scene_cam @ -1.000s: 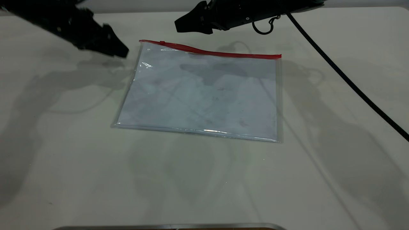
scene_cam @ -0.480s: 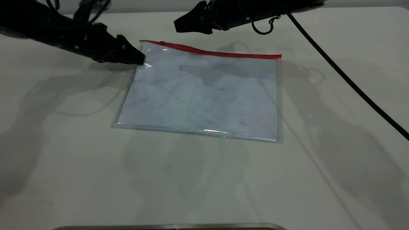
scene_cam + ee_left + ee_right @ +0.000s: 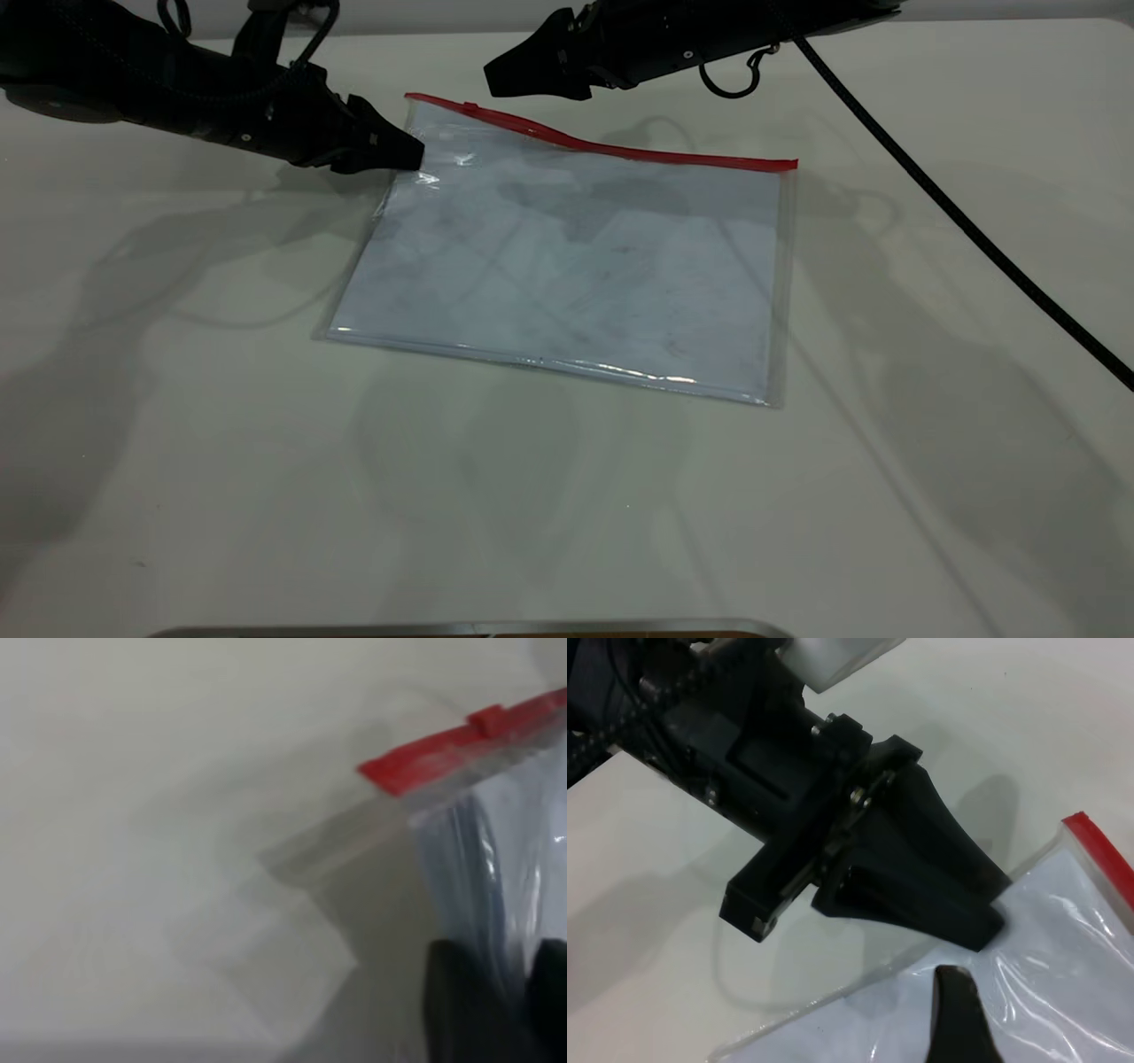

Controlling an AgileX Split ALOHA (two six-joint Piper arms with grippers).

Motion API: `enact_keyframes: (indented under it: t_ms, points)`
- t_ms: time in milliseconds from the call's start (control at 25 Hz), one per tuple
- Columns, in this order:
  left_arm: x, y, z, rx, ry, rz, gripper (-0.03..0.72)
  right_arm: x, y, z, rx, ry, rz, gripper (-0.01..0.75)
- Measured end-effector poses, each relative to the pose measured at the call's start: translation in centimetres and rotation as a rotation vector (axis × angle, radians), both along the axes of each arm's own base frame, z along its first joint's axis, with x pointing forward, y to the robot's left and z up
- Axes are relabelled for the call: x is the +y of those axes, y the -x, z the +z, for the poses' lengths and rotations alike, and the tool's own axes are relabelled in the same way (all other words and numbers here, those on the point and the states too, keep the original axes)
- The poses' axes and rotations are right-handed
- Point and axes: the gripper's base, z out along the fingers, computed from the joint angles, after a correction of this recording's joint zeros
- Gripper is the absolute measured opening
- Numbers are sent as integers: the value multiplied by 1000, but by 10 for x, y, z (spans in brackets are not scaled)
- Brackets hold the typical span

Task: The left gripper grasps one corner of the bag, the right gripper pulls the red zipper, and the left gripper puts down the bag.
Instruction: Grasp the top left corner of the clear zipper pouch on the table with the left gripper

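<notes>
The bag (image 3: 576,266), a clear pouch with a pale sheet inside, lies mid-table. Its red zipper (image 3: 620,149) runs along the far edge, with the slider tab (image 3: 469,108) near the left end. My left gripper (image 3: 415,158) is closing on the bag's left edge just below the far-left corner, which is raised a little off the table. In the left wrist view the plastic passes between the gripper's (image 3: 505,992) two fingers, with the zipper (image 3: 443,749) beyond. My right gripper (image 3: 490,78) hovers just behind the zipper's left end. Only one fingertip (image 3: 952,979) shows in its own view.
The right arm's thick black cable (image 3: 957,213) crosses the table toward the right edge, and a small loop (image 3: 731,80) hangs under that arm. A metal rim (image 3: 461,627) lies along the near edge. Bare tabletop surrounds the bag.
My left gripper moved right to the bag's left edge and began closing on it. The far-left corner rose and the bag shifted slightly right. The right gripper stayed put.
</notes>
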Motion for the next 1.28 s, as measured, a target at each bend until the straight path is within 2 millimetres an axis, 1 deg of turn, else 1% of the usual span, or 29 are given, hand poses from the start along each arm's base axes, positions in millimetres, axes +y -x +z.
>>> enact_keyframes:
  t_ms: [80,120,280,440,600,800,920,1160,1280]
  points:
    - [-3,0,1,-5,2,-4,68,0,0,0,1,0,0,520]
    - [-4,0,1,-9,1,-9,47,0,0,0,2,0,-1,520]
    - [-6,0,3,-104,-55,-101,36,0,1,0,3,0,14,520]
    - [-7,-1,22,-196,-140,-226,18,2,4,2,10,-21,50,520]
    - [-6,2,40,-260,-262,-394,11,3,6,3,14,-36,70,520]
    - [-2,7,51,-293,-362,-556,8,5,1,15,-20,-63,77,520]
    - [-4,8,58,-306,-372,-601,8,6,-5,21,-47,-63,57,520]
    - [-13,9,90,-369,-387,-654,7,5,-7,21,-53,-55,36,520]
    - [-15,10,92,-372,-382,-671,7,5,-7,21,-52,-58,33,520]
